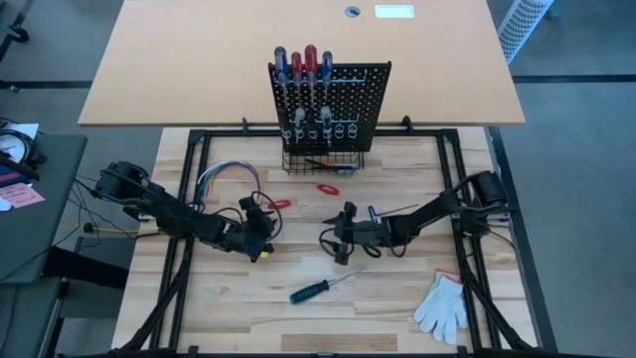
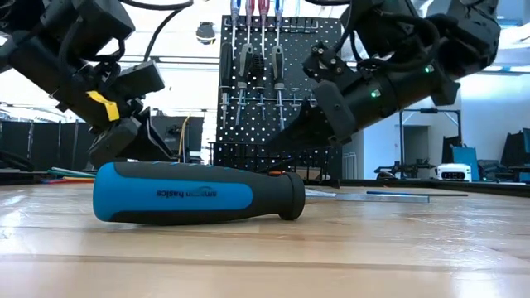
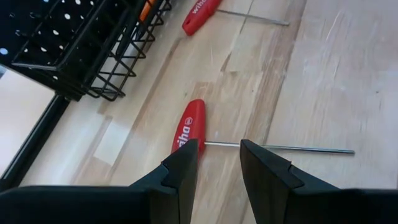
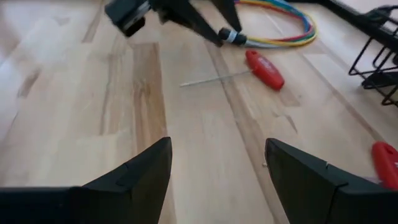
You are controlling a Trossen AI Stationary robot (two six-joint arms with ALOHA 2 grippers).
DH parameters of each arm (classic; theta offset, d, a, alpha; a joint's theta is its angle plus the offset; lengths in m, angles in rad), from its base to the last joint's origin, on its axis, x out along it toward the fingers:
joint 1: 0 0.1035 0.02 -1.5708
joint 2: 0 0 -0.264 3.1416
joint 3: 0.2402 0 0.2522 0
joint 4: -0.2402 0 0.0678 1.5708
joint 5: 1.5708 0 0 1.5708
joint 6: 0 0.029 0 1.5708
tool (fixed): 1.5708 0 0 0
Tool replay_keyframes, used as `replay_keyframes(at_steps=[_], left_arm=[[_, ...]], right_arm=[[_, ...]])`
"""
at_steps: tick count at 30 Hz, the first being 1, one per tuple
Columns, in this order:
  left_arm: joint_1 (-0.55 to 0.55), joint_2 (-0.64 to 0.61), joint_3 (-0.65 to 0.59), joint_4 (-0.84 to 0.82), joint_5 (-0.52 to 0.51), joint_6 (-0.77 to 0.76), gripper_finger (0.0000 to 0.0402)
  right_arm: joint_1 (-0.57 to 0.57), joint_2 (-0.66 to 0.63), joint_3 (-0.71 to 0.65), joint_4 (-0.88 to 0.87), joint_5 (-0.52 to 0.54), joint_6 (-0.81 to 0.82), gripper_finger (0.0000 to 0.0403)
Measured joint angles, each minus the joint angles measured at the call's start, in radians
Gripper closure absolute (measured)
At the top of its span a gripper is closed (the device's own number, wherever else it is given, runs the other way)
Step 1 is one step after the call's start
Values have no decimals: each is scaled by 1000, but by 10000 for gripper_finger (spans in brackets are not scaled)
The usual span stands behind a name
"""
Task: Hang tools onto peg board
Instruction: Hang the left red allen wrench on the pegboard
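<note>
Tools (image 1: pixel 256 225) (image 1: pixel 339 239) apart, bare wood between.

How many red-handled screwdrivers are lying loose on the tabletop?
2. One red-handled screwdriver lies before the left hand; the other red-handled screwdriver lies near the wire basket. The arms may hide more.

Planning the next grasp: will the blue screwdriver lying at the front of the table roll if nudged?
Probably. The blue screwdriver has a rounded, barrel-like handle lying flat on the table, so a sideways push may roll it. It looks rigid, and the rubbery-looking grip should resist slipping.
</note>
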Motion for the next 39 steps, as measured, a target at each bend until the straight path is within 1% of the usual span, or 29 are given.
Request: replay_keyframes(at_steps=[11, 16, 21, 24, 27, 30, 34, 35, 39], left_arm=[[0, 0, 0, -12, 8, -2, 289], [17, 0, -14, -21, 28, -25, 289], [60, 0, -56, 71, 36, -29, 286], [106, 0, -95, 126, 63, -61, 271], [158, 0, -119, 159, 116, -80, 245], [208, 0, -132, 226, 182, -45, 213], [271, 0, -148, 287, 242, 56, 175], [290, 0, -149, 287, 272, 86, 170], [372, -1, -149, 301, 472, 172, 168]], right_arm=[[21, -8, 10, -18, 3, -78, 137], [21, -68, 10, -122, 43, -78, 137], [21, -129, 10, -220, 61, -78, 137], [26, -176, 10, -319, 74, -77, 137], [45, -231, 10, -416, 149, -56, 137], [65, -270, 10, -464, 212, -44, 137], [84, -284, 10, -466, 219, -43, 137], [87, -285, 10, -465, 219, -43, 137], [91, -278, 10, -468, 219, -43, 137]])
